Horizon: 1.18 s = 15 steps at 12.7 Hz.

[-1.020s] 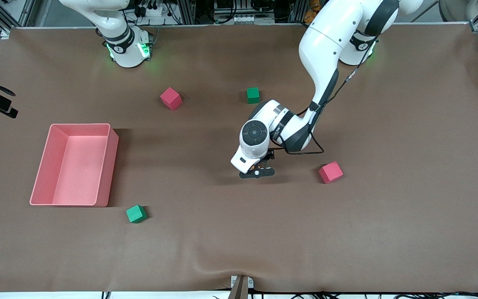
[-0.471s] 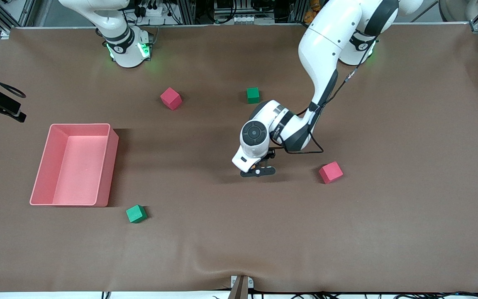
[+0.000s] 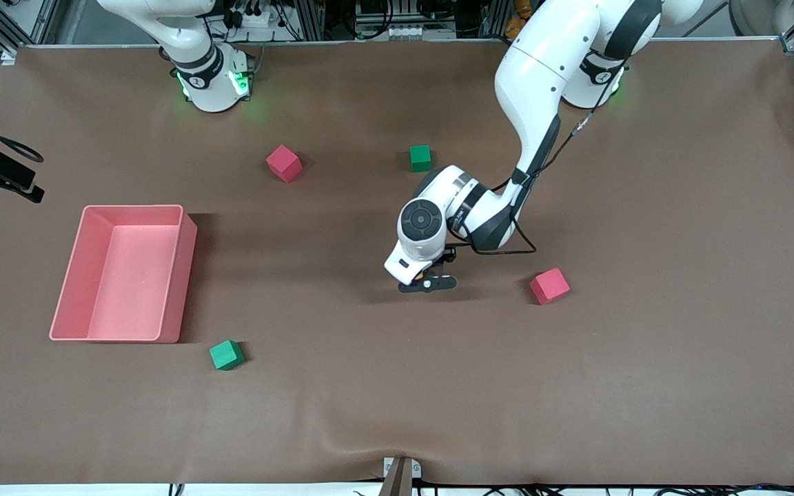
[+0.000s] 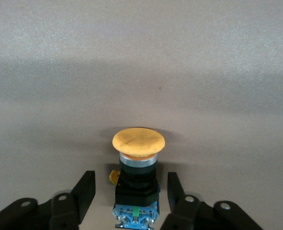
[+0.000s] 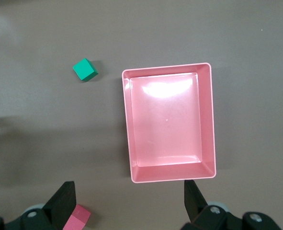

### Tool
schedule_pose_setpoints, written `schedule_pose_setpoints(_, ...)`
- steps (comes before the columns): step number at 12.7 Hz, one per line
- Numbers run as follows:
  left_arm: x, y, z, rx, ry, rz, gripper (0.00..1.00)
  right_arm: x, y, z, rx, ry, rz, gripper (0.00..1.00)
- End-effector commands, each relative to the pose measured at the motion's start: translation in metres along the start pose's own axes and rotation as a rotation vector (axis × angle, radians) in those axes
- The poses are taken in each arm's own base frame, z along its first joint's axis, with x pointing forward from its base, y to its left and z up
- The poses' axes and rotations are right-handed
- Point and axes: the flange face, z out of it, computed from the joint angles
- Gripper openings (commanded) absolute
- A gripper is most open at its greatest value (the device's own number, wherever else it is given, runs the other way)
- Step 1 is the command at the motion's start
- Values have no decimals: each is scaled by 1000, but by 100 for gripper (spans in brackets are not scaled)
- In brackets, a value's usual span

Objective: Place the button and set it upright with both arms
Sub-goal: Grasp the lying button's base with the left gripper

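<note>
The button (image 4: 138, 142) has a round orange cap, a black body and a blue base, and it sits on the brown table between the fingers of my left gripper (image 4: 130, 181). Its cap points away from the wrist. A narrow gap shows on each side of its body, so the gripper is open around it. In the front view the left gripper (image 3: 428, 283) is low at the table's middle, and its hand hides the button. My right gripper (image 5: 129, 190) hangs open and empty high over the pink bin (image 5: 207, 120); it also shows as a black shape (image 3: 25, 184) at that view's edge.
The pink bin (image 3: 187, 275) stands toward the right arm's end. Red cubes (image 3: 549, 286) (image 3: 284, 163) and green cubes (image 3: 420, 158) (image 3: 226, 355) lie scattered around the left gripper. One red cube (image 5: 76, 219) lies beside a right fingertip in the right wrist view.
The left gripper's fingers have drawn in closer around the button while the hand stayed in place. The right gripper shifted slightly at the view's edge.
</note>
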Motion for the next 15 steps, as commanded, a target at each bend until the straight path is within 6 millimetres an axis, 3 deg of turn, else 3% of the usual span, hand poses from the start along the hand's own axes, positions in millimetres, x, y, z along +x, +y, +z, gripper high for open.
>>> schedule_pose_setpoints(1,-2,0,-5,12,19,-4,61,-1,-1,-3,10,-5,10,100)
schedule_pose_setpoints(4,-2,0,-5,12,19,-4,60,-1,3,1,6,-16,17,100)
schedule_pose_setpoints(7,-2,1,-5,12,19,2,38,2,10,7,-7,-21,29,100)
schedule_pose_setpoints(8,-1,1,-6,11,20,-1,35,3,16,6,-11,-18,40,100)
schedule_pose_setpoints(10,-1,2,-9,7,23,-1,13,1,44,6,-9,-19,89,100)
schedule_pose_setpoints(12,0,2,-22,-7,34,-8,0,0,45,6,-9,-30,89,100)
schedule_pose_setpoints(15,2,1,-63,-41,67,-69,0,-6,23,15,-5,-106,50,100)
